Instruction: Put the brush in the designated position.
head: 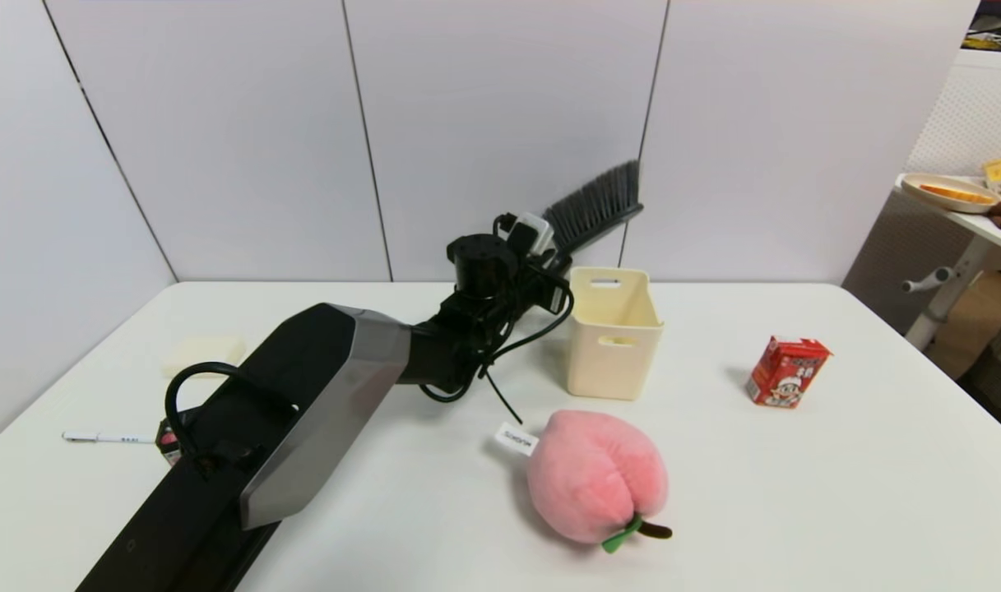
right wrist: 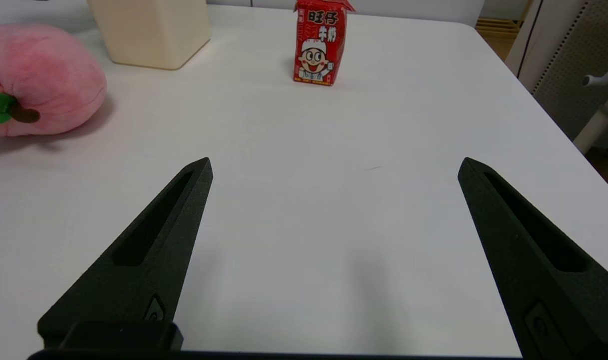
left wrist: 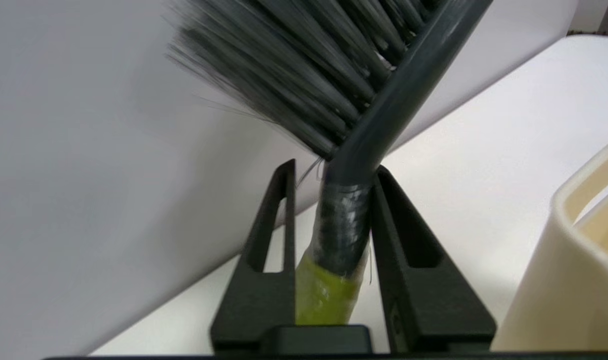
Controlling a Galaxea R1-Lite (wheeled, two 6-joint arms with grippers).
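Note:
My left gripper (left wrist: 333, 172) is opening around the brush (left wrist: 363, 125), at its neck where the dark grey head meets the lime-green handle. In the head view the brush (head: 595, 205) is held in the air, bristles up and tilted to the right, just left of and above the cream bin (head: 614, 333). The left gripper (head: 553, 267) is mostly hidden behind its wrist there. The bin's rim (left wrist: 566, 235) shows close beside the fingers in the left wrist view. My right gripper (right wrist: 333, 165) is open over bare table, out of the head view.
A pink plush peach (head: 595, 477) lies in front of the bin. A red milk carton (head: 786, 372) stands to the right. At the left lie a thin white pen (head: 105, 437) and a pale yellow sponge (head: 202, 353). A side table (head: 973, 222) stands beyond the right edge.

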